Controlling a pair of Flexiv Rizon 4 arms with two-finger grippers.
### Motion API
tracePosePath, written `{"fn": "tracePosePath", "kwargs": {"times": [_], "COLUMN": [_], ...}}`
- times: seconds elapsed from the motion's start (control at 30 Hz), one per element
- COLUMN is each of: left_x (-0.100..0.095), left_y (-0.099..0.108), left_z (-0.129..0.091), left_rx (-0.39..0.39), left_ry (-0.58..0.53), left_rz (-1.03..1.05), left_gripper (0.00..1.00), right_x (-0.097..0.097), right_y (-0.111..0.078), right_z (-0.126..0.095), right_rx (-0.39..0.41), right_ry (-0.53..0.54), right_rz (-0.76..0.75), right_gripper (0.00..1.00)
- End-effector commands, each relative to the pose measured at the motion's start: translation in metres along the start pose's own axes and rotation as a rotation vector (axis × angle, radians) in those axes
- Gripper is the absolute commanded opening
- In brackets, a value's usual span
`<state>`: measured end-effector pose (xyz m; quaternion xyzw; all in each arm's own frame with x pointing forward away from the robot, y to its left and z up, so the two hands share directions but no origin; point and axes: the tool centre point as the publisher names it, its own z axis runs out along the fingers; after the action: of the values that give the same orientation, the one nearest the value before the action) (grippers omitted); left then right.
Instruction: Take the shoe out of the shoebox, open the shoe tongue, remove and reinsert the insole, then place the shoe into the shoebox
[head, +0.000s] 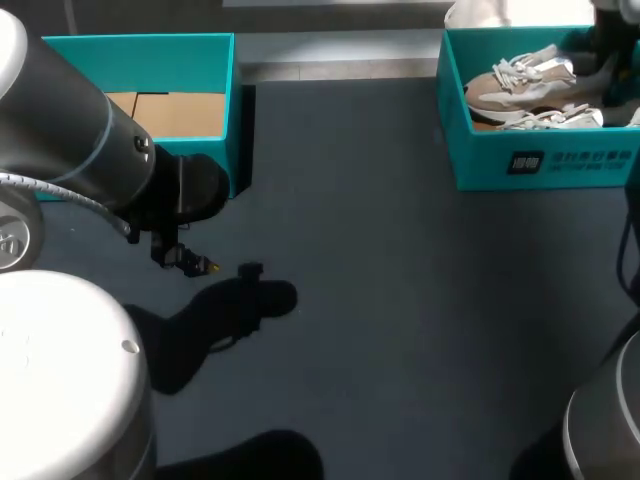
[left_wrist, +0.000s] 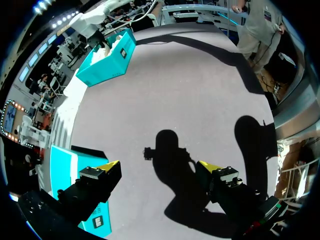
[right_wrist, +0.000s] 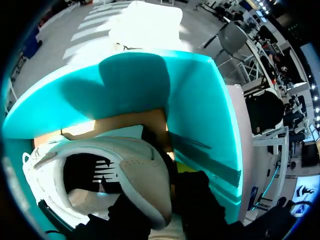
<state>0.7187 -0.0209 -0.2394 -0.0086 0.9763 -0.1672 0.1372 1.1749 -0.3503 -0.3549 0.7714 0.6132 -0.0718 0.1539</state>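
The teal shoebox (head: 540, 165) stands at the table's far right, holding a beige shoe (head: 520, 85) with white laces and a second, paler shoe (head: 555, 118). My right gripper (head: 600, 55) is down inside the box at its far right end. In the right wrist view the right gripper (right_wrist: 167, 200) is shut on the heel collar of the pale shoe (right_wrist: 135, 172), one finger inside the opening and one outside, with the box wall (right_wrist: 200, 125) close beside it. My left gripper (head: 190, 262) hangs open over bare table at the left, far from the shoebox (left_wrist: 107, 57); its fingers (left_wrist: 107, 167) hold nothing.
A second teal box (head: 140, 70) (left_wrist: 65, 165) with a cardboard floor stands at the back left, just behind my left arm and beside the left gripper. The dark shadow of my left arm lies on the grey table near the left gripper.
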Motion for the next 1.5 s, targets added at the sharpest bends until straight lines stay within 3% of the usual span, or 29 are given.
{"fn": "tracePosePath", "kwargs": {"times": [0.03, 0.37, 0.43, 0.53, 0.7, 1.27, 1.5], "left_x": [0.002, 0.002, 0.002, 0.002, 0.002, 0.002, 0.002], "left_y": [0.001, 0.001, 0.001, 0.001, 0.001, 0.001, 0.001], "left_z": [-0.001, -0.001, -0.001, -0.001, -0.001, -0.001, -0.001], "left_rx": [0.001, 0.001, 0.001, 0.001, 0.001, 0.001, 0.001], "left_ry": [-0.001, -0.001, -0.001, -0.001, -0.001, -0.001, -0.001], "left_rz": [0.001, 0.001, 0.001, 0.001, 0.001, 0.001, 0.001], "left_gripper": [1.00, 1.00, 1.00, 1.00, 1.00, 1.00, 1.00], "right_x": [0.003, 0.005, 0.004, 0.002, 0.000, -0.014, -0.025], "right_y": [0.007, 0.009, 0.010, 0.010, 0.010, -0.002, -0.018], "right_z": [0.008, 0.017, 0.017, 0.014, 0.009, -0.055, -0.092], "right_rx": [0.015, 0.024, 0.030, 0.036, 0.039, 0.074, 0.083], "right_ry": [-0.008, -0.020, -0.017, -0.010, 0.007, 0.119, 0.186], "right_rz": [0.005, 0.013, 0.015, 0.015, 0.005, -0.049, -0.093], "right_gripper": [0.00, 0.00, 0.21, 0.39, 0.47, 0.49, 0.53]}}
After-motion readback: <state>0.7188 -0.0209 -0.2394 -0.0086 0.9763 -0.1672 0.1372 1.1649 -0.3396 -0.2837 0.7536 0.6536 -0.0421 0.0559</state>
